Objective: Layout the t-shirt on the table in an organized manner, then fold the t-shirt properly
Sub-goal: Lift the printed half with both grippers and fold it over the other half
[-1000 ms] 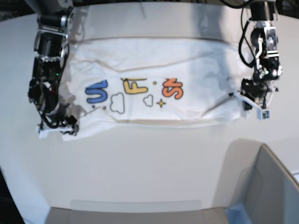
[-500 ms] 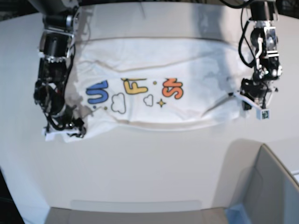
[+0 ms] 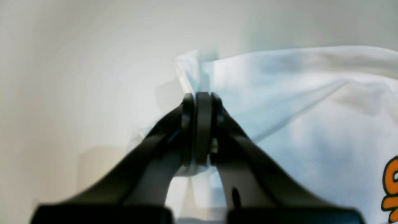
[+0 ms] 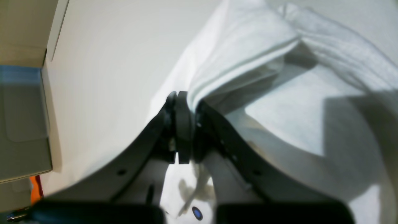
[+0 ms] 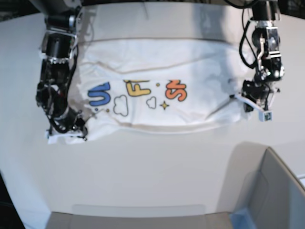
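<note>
T-shirt [image 5: 157, 86]: partly folded over between my two arms, near edge held up off the desk, print side up; blue, yellow and orange letters and a cloud outline read across the middle.
Left jaws [image 3: 202, 102]: pressed together on a fold of white cloth at the shirt's corner; in my left wrist view the fabric rises in a small peak just beyond the tips, and an orange letter [image 3: 391, 186] shows off to their right.
Right jaws [image 4: 183, 105]: closed on the shirt's hem at the opposite corner; a thick roll of cloth runs up and away from the tips in my right wrist view.
Cloth beyond right jaws: bunched, shadowed creases.
Grey box [image 5: 271, 191]: on the desk, well apart from both jaws; blue corner visible.
Shirt edge nearest the box: slightly wavy, held up off the desk.
</note>
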Available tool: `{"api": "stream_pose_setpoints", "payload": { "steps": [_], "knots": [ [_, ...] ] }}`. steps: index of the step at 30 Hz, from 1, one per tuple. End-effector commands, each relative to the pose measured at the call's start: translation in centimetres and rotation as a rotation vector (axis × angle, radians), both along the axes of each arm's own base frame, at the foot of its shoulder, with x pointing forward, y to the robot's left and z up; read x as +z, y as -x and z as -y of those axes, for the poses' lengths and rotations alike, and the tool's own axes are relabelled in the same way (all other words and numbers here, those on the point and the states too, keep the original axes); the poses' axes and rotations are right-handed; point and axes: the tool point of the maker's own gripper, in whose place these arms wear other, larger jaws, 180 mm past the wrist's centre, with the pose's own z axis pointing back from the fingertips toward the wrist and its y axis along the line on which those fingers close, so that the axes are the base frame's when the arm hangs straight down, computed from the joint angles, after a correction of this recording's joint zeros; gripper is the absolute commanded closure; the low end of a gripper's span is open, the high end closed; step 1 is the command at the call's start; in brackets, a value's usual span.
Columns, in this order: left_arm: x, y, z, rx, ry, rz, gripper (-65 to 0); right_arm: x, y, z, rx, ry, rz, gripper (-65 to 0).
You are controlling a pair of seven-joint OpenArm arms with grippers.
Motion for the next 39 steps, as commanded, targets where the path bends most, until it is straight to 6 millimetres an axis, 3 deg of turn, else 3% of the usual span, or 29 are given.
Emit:
{"api": "stream_pose_setpoints", "payload": {
  "steps": [1, 7, 16, 23, 26, 31, 39],
  "knots": [
    [1.8, -1.1, -0.6, -0.002, -0.023, 0.056, 0.0, 2.6, -1.3, 0.4, 0.002, 0.010, 0.077, 0.0],
    [2.8, -2.0, -0.7, 0.004, -0.023, 0.084, 0.0, 3.8, -0.5, 0.1, 0.021, 0.026, 0.110, 0.0],
    [4.1, -1.2, -4.7, 0.176, 0.028, 0.146, 0.0, 6.2, 1.6, -0.6, 0.069, 0.063, 0.165, 0.0],
    [4.2, -1.1, -4.9, 0.180, 0.027, 0.149, 0.0, 7.0, 3.8, -1.0, 0.082, 0.086, 0.195, 0.0],
    [5.9, -1.5, -4.4, 0.161, 0.013, 0.195, 0.0, 6.9, 4.9, -1.4, 0.088, 0.037, 0.198, 0.0],
    [8.0, -1.3, -3.7, 0.132, -0.014, 0.244, 0.0, 6.9, 6.6, 0.6, 0.000, -0.033, 0.185, 0.0],
    [6.8, -0.4, -3.9, 0.133, -0.019, 0.209, 0.0, 7.9, 8.6, 2.3, -0.019, -0.036, 0.203, 0.0]
  ]
}}
